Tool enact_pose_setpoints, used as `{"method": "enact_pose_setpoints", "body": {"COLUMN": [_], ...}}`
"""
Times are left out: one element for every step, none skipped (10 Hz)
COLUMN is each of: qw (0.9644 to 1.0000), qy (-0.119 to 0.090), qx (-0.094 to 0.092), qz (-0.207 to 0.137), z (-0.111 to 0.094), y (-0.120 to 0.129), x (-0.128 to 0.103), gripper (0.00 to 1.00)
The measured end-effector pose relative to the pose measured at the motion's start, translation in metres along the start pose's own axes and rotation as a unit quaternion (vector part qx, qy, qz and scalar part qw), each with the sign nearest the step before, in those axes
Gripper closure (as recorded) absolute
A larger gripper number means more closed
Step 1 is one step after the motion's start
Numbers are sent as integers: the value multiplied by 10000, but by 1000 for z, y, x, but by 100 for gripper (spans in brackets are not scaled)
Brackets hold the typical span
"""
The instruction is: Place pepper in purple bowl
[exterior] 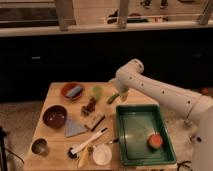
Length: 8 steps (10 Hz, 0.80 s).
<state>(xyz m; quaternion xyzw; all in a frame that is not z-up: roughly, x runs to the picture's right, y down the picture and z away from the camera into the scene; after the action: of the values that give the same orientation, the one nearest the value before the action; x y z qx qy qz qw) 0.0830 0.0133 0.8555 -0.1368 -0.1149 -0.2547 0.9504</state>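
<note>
The pepper (113, 98) is a small dark green curved piece lying on the wooden table (57, 102), just right of the pale green cup (97, 91). My gripper (121, 95) hangs from the white arm (160, 92), over the table, and in the picture it is at the pepper's right end. I cannot tell whether it touches the pepper. The purple bowl (54, 116) stands at the table's left side, far from the gripper, and looks empty.
An orange-red bowl (72, 90) holds a blue-grey object at the back left. A green tray (142, 135) at the right holds an orange object (155, 141). A metal cup (40, 147), grey cloth (75, 128), white cup (102, 154) and utensils (87, 142) lie in front.
</note>
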Motion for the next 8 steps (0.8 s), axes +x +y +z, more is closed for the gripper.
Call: {"method": "enact_pose_setpoints", "body": {"qw": [10000, 9999, 9998, 9998, 9996, 9995, 9992, 9989], "qy": [-19, -51, -112, -118, -147, -169, -202, -233], "qx": [-28, -57, -110, -148, -200, -261, -339, -401], "qz": [-46, -69, -90, -108, -109, -107, -110, -115], "z": [5, 9, 15, 19, 23, 27, 34, 39], "y": [-2, -3, -5, -6, -7, -7, -8, -10], "x": [2, 2, 0, 1, 3, 4, 5, 5], "gripper": [20, 20, 20, 20, 20, 20, 20, 20]}}
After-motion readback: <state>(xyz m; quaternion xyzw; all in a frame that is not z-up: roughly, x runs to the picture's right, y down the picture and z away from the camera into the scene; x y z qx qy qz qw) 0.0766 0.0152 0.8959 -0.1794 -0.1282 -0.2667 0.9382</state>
